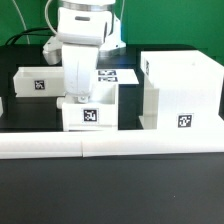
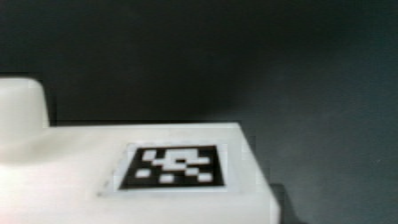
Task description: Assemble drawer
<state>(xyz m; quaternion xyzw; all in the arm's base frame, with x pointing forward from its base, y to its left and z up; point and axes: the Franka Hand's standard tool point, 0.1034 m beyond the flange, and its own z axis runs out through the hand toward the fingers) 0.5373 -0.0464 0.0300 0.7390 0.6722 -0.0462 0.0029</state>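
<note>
Here is the drawer, in three pieces on the black table [image 1: 100, 195]. The small tray [image 1: 72, 120] sits directly beneath the pincer [image 1: 80, 98], its tagged front wall facing the exterior camera. The pincer hangs low over that tray's end on the exterior view's left, fingertips down at the rim. Whether the fingers are apart or pressed onto the wall, I cannot tell; the arm's white body hides the gap.

From the wrist, the tray's flat white face [image 2: 80, 150] fills the lower frame, and its square tag [image 2: 178, 166] is blurred but plain. A rounded white shape [image 2: 18, 110] rises at the edge, and I cannot say what it is.

Off to the exterior view's right of the pincer stands the housing [image 1: 180, 85], big and boxy, just beside the tray. To the exterior view's left of the pincer and a little farther back lies the second tray [image 1: 38, 85]. Behind the pincer the marker board [image 1: 110, 73] peeks out. In front of it, nearer the camera, runs the long white bar [image 1: 100, 148].
</note>
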